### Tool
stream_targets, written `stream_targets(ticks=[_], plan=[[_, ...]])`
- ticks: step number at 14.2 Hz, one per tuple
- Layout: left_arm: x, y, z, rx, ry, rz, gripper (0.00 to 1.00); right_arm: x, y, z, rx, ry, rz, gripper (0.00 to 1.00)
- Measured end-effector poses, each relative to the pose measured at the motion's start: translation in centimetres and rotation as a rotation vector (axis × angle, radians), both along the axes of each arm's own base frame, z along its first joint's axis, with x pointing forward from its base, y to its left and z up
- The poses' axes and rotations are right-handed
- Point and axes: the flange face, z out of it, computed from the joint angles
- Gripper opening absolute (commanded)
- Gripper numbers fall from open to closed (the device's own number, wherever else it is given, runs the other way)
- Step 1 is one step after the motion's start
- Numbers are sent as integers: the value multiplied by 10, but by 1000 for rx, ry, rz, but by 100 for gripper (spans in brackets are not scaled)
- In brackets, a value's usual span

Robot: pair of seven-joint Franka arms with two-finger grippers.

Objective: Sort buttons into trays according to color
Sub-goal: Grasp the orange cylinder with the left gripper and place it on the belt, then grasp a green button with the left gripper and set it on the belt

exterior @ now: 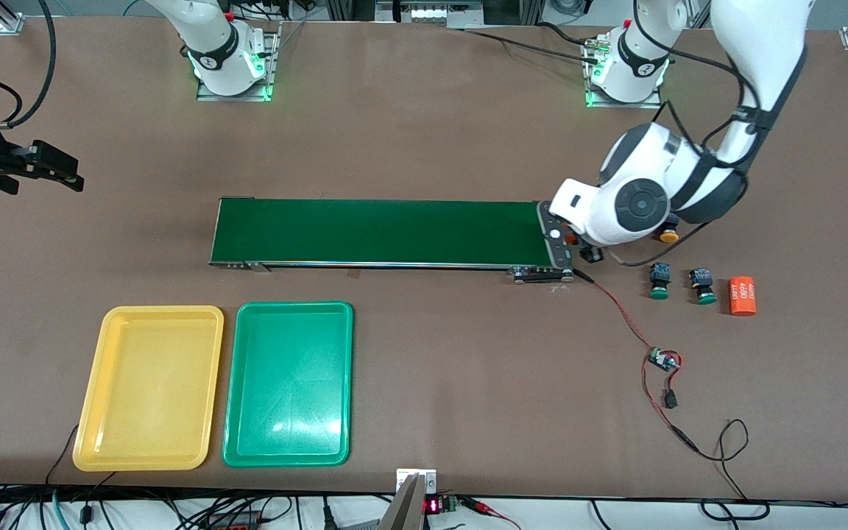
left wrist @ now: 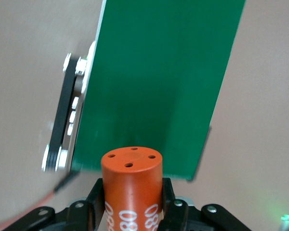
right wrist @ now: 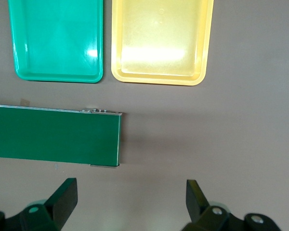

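Note:
My left gripper is shut on an orange cylinder with white numbers, held over the conveyor belt's end toward the left arm. In the front view that gripper is mostly hidden under its wrist. Two green-capped buttons lie on the table beside that end. A yellow-orange cap peeks out from under the left arm. The yellow tray and the green tray lie side by side, empty, nearer the front camera than the belt. My right gripper is open and empty, waiting beyond the belt's other end.
A second orange cylinder lies beside the green-capped buttons. A red and black wire with a small circuit board runs from the belt's motor end toward the table's front edge. The dark green conveyor belt spans the table's middle.

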Motion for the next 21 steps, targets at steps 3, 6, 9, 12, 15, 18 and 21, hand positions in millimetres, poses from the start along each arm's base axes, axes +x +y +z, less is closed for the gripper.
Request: stream_targets(ticks=[3, 6, 9, 12, 15, 18, 21], plan=[[-12, -31, -14, -37, -48, -76, 8, 0, 0, 0, 0, -1, 0, 100], [-15, -36, -31, -51, -66, -100, 100, 0, 0, 0, 0, -2, 0, 100], [-14, -37, -33, -57, -66, -105, 100, 0, -1, 0, -1, -3, -2, 100], [-9, -33, -18, -38, -71, -87, 100, 0, -2, 0, -1, -4, -3, 100], [3, -4, 17, 47, -72, 68, 100, 0, -2, 0, -1, -4, -4, 100], [23, 38, 40, 121, -83, 339, 100, 0, -2, 0, -1, -4, -4, 100], [41, 93, 42, 178, -86, 648, 100, 1, -2, 0, -1, -5, -4, 100]])
